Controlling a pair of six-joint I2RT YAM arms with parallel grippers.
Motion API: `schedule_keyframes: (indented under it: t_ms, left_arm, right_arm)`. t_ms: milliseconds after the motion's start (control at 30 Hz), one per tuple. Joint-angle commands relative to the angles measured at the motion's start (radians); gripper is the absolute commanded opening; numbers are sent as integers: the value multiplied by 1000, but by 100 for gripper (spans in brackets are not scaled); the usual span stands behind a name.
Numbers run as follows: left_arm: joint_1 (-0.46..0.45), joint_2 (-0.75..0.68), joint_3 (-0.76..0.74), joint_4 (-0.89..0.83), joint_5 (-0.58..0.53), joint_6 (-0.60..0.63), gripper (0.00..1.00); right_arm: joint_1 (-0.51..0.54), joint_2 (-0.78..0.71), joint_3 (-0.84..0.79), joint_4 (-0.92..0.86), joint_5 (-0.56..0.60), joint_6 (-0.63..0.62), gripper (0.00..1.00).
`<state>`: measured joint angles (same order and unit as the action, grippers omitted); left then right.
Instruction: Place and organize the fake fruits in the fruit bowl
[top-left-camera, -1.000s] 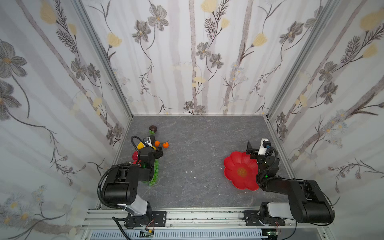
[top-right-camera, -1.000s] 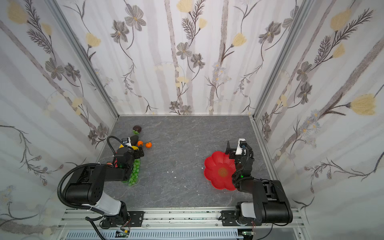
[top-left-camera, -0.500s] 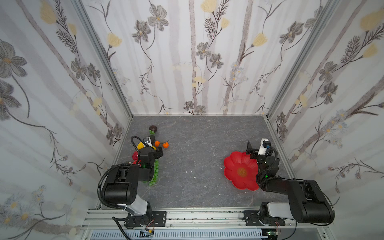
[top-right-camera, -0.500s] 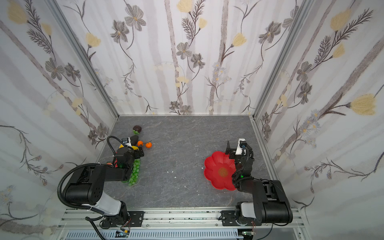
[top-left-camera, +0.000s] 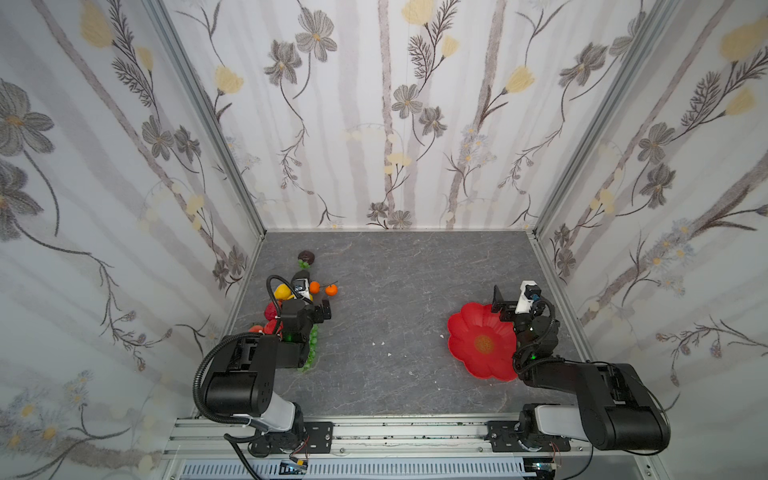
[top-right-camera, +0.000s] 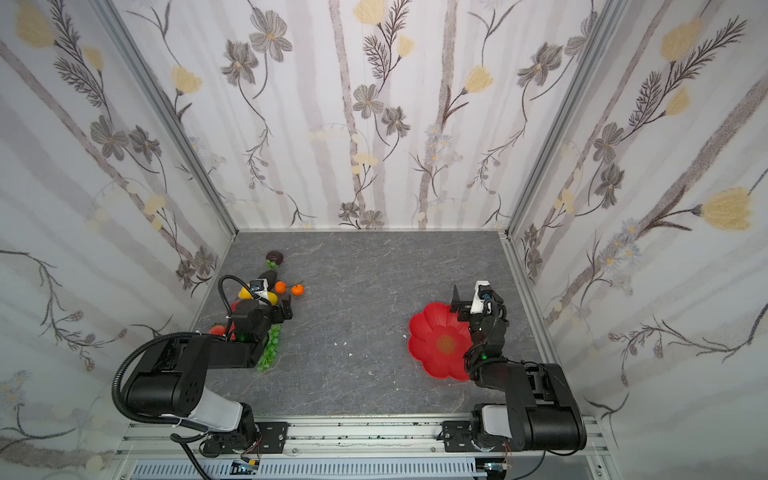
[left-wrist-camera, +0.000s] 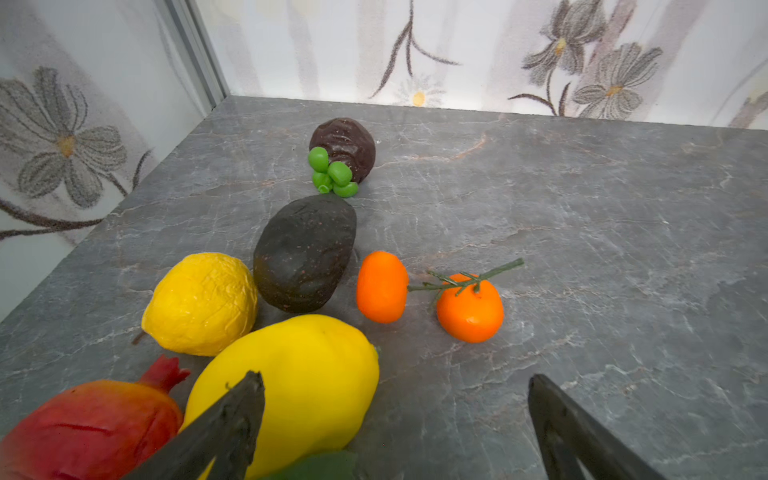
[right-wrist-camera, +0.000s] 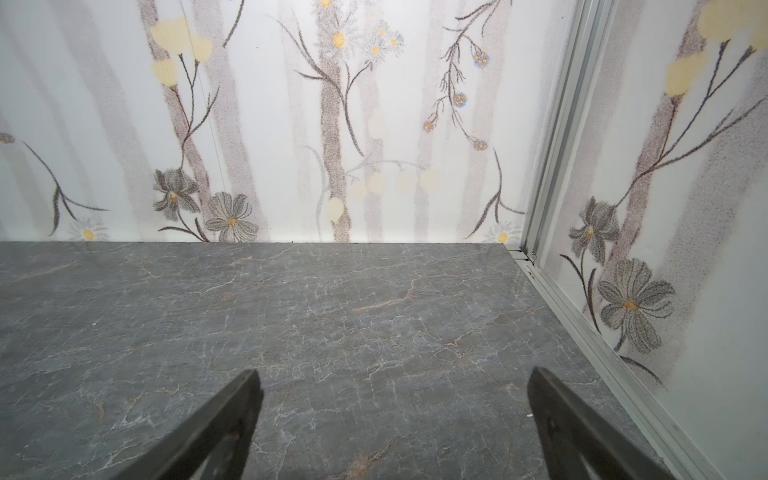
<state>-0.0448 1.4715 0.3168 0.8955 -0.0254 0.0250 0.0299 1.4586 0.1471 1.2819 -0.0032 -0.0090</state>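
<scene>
Grey marbled surface (top-left-camera: 395, 286), enclosed by floral-papered walls; contents as follows.

1. Fruit bowl (top-left-camera: 465, 328): glossy red, flower-shaped with a scalloped rim and a yellowish centre, its interior bare. It sits on the surface just behind and beside the right jaws, and well apart from the left jaws and the fruit.
2. Right jaws: spread wide and holding nothing, just beyond the bowl's far rim in both top views. The right wrist view shows only bare surface between them.
3. Left jaws: spread wide and holding nothing, set low among the fruit. One jaw tip overlaps the large yellow fruit in the left wrist view; whether it touches the fruit cannot be told.
4. Large yellow fruit: smooth, the fruit nearest the left jaws.
5. Pomegranate (left-wrist-camera: 91, 424): red with a crown, beside the large yellow fruit and outside the same jaw.
6. Lemon (left-wrist-camera: 201, 303): crinkled and yellow, just ahead of the large yellow fruit.
7. Avocado (left-wrist-camera: 305, 253): dark, ahead of the jaws and touching or nearly touching the lemon.
8. Tangerines (left-wrist-camera: 381, 286), two: orange, ahead of the gap between the jaws; the second (left-wrist-camera: 469, 309) carries a green stem.
9. Dark brown wrinkled fruit (left-wrist-camera: 345, 139): farthest ahead, with a small green grape sprig (left-wrist-camera: 332, 174) against it.
10. Long green grape bunch (top-left-camera: 312, 351): behind the left jaws, partly under the left arm.
</scene>
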Motion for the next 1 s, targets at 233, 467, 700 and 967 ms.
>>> schedule_keyframes:
  t_ms: [233,467,700,967]
  left_arm:
    - [-98,-456,124,-490,-41,-75,100]
    - [-105,-651,273,-899,-85,-390,100]
    - [-106,-825,326,-1220,-93,-683,100]
    - [-107,-1045,174,-1164,114,-680,100]
  right_arm:
    - [27,-394,46,-334,-2,54,100]
    - [27,-686,236,-912,162,454,100]
    - [-1,-837,210,-1182,65,632,100]
    - [40,-593,196,-1244,-143,685,100]
